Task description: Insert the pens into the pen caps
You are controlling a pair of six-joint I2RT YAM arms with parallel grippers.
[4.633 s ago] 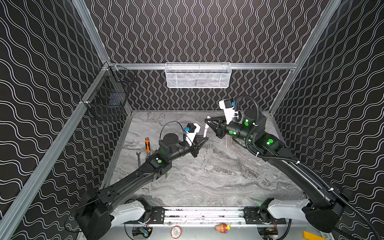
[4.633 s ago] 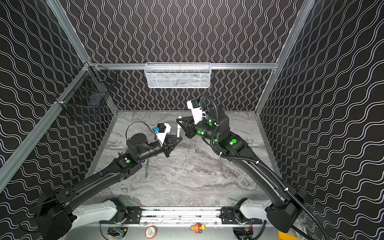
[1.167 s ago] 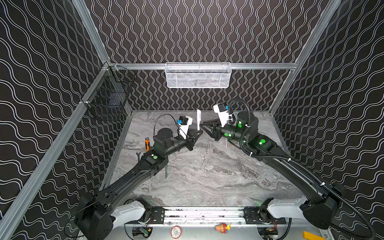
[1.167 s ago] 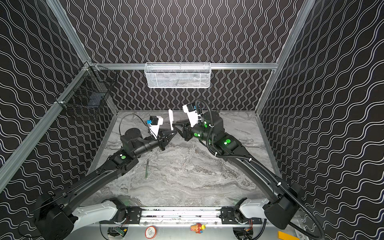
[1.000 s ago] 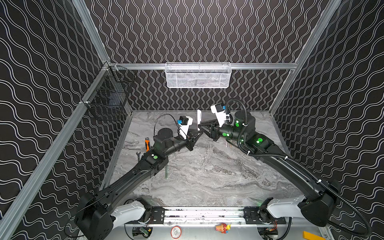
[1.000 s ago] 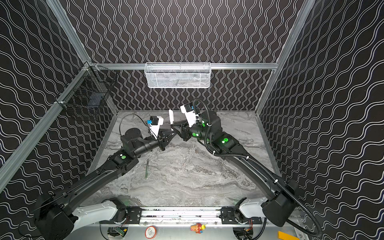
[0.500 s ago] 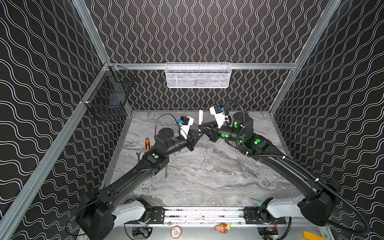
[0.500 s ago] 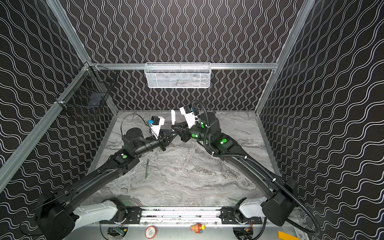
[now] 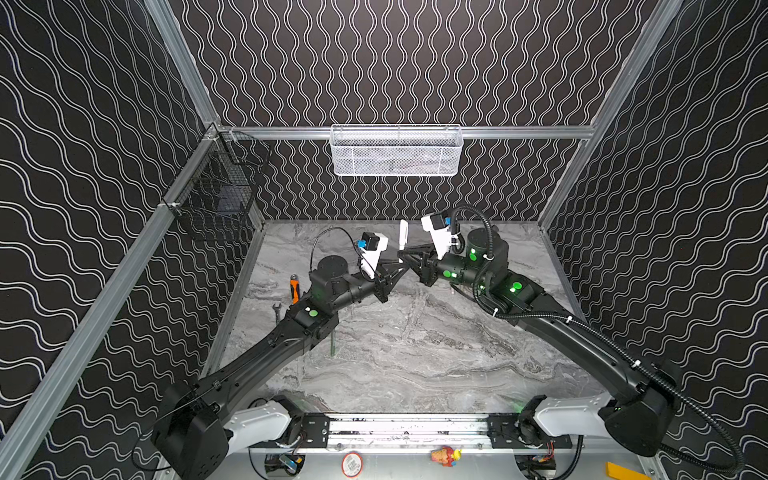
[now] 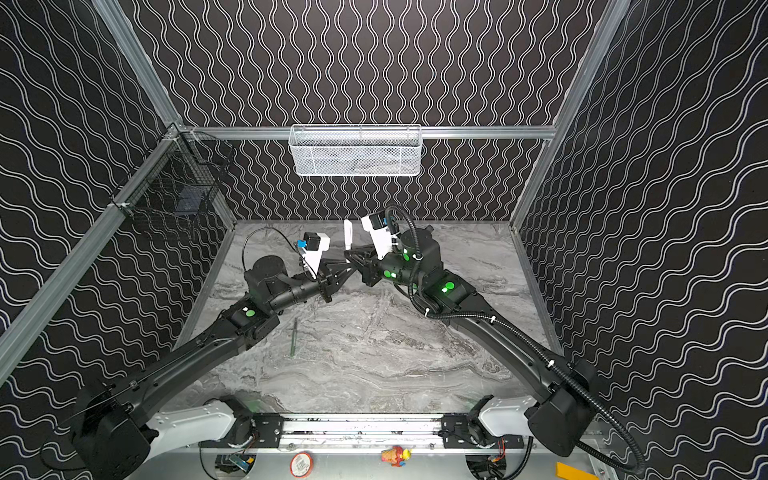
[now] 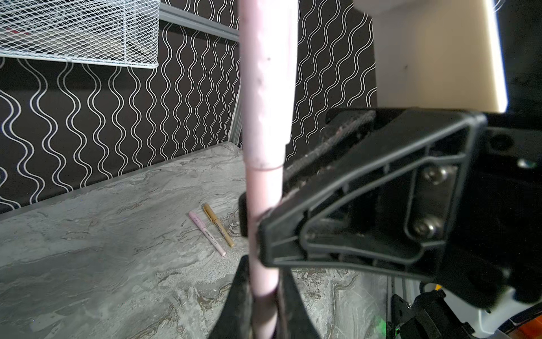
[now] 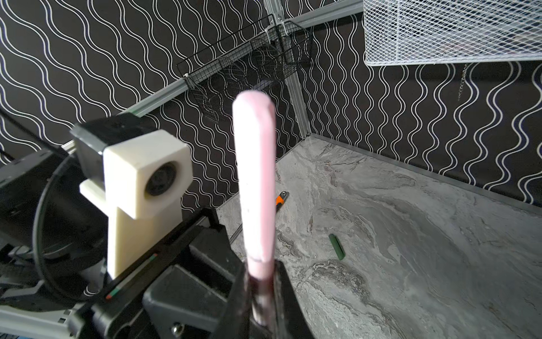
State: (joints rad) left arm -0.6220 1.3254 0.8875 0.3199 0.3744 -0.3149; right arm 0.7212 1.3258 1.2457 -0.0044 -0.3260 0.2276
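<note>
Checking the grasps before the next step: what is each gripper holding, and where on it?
Both hold one pale pink pen. The left gripper clamps its lower end; the right gripper clamps the barrel just below the cap.

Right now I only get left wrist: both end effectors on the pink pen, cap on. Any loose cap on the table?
Observer: Yes. Right wrist shows one dark green cap lying on the table.
Operator: And a pen for it?
Observer: A dark green pen lies on the table beside the left arm, seen in both top views; nothing grips it.
</note>
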